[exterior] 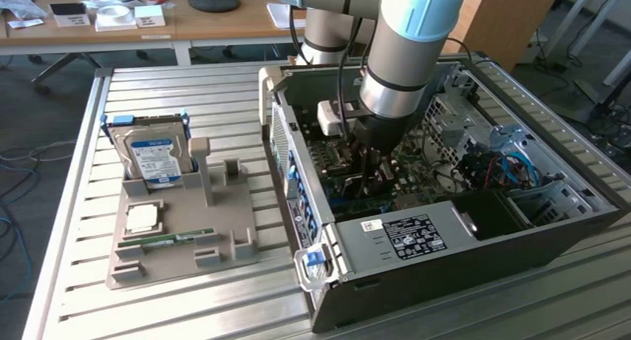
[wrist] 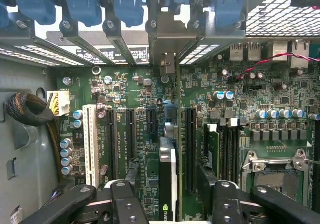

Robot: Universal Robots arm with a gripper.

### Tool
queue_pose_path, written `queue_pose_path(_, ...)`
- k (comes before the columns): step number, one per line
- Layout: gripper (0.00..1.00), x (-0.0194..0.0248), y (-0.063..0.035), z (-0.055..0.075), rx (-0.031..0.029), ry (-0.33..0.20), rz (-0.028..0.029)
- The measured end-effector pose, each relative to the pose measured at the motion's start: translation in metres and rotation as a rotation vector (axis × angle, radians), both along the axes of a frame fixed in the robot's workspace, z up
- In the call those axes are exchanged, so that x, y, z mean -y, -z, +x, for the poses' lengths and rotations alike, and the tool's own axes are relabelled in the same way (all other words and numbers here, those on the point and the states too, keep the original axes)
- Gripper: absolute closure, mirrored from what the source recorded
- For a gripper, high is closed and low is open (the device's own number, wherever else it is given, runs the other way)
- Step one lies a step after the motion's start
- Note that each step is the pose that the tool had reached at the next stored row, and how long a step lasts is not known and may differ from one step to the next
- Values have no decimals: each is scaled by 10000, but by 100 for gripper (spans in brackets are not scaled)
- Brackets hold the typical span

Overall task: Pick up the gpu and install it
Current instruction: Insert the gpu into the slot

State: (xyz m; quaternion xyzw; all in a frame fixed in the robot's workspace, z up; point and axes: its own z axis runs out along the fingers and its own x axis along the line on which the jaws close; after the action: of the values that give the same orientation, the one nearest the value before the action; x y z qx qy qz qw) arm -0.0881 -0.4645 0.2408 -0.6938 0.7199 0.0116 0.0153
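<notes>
The thin flat gpu [wrist: 167, 181], a green circuit board with a black cooler face and a silver metal end bracket, stands on edge in a black expansion slot of the green motherboard [wrist: 260, 99], its bracket reaching up to the rear slot openings of the dark grey computer case [exterior: 552, 236]. In the wrist view the black gripper [wrist: 167, 204] straddles the card's upper edge with its two fingers [wrist: 127, 204] spread apart on either side, and no contact with the card shows, so the card appears released and seated rather than held.

Judging by its build, the card is light and stiff but fragile: the board edge and the cooler frame are the sensible places to pinch, across its thin dimension, away from the exposed components and the gold contacts. The smooth cooler face could slip under a weak grip.

Much is hidden. In the exterior view the silver-and-blue robot arm [exterior: 404, 52] blocks the slot, so the card cannot be made out there. The card's lower edge sits inside the slot, so how fully it is seated cannot be told, nor whether a blue retaining clip [wrist: 127, 4] has closed over the bracket.
</notes>
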Motion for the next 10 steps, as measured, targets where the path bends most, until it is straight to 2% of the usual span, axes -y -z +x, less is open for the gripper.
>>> queue_pose_path(5, 42, 0, -60, 0, 3, -14, 1)
queue_pose_path(10, 42, 0, -204, 0, 3, -15, 2)
